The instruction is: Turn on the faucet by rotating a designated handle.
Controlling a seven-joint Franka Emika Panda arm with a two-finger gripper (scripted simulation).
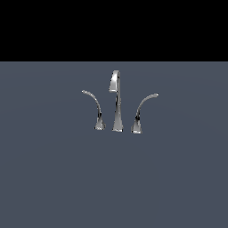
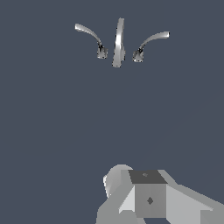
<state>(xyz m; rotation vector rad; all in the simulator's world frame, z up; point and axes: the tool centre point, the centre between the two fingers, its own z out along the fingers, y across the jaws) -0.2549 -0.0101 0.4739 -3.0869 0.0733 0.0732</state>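
1. You are seeing the faucet [image 1: 116, 101] standing on the flat grey-blue surface [image 1: 53, 178], its tall spout [image 1: 117, 95] hooked at the top

2. You are finding the handle [image 1: 141, 112] on the exterior view's right of the spout, its flared base just beside the spout's foot, its tip curving away to the right

3. The thinner lever [image 1: 94, 109] is curving away on the exterior view's left

4. In the wrist view the gripper [image 2: 148, 197] is showing only as grey blocks, well apart from the faucet and touching nothing you can see

5. Its fingers are not showing, so you cannot tell whether it is released or clenched
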